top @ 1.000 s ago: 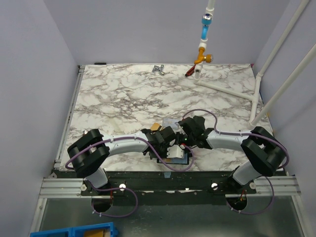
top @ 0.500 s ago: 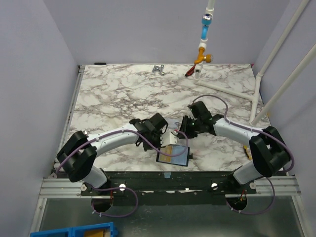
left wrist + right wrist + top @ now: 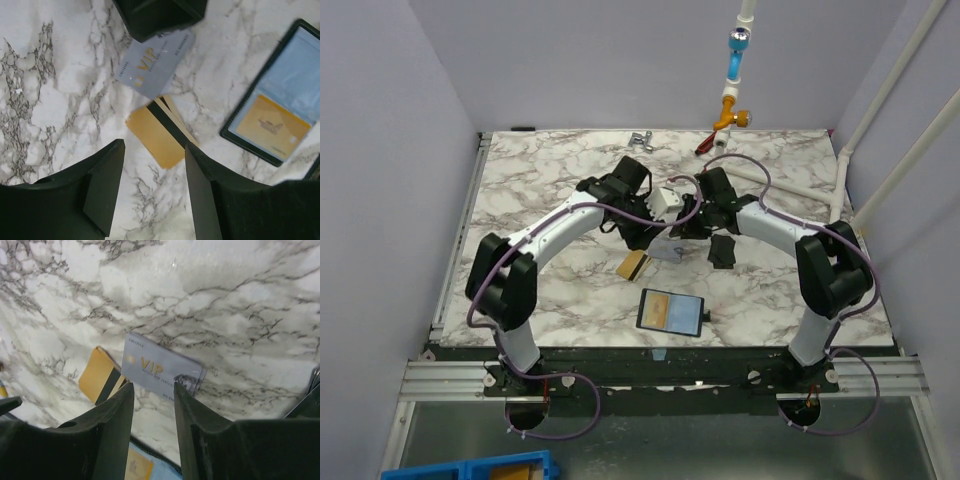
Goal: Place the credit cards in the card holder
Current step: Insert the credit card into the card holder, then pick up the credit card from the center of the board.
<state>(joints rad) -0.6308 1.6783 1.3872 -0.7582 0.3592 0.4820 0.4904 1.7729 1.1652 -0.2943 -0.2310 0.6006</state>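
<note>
The left gripper (image 3: 154, 147) hangs open and empty over the gold card (image 3: 162, 131), whose long axis slants across its jaws. The right gripper (image 3: 153, 386), likewise open, is over the grey card (image 3: 162, 371). Both cards lie mid-table, the open holder (image 3: 300, 65) toward the near edge.

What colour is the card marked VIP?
The card is pale grey-blue, gold lettering; left wrist view.

Table (image 3: 520, 190): white top with a grey-veined marble pattern. Pale lilac walls (image 3: 390, 150) on three sides. White pipes (image 3: 885, 80) lean at right. Hanging pipe (image 3: 745, 15) at back, blue and orange fittings. Aluminium rail (image 3: 440, 378) along near edge. Blue bin (image 3: 470, 468) below left. Even light.
</note>
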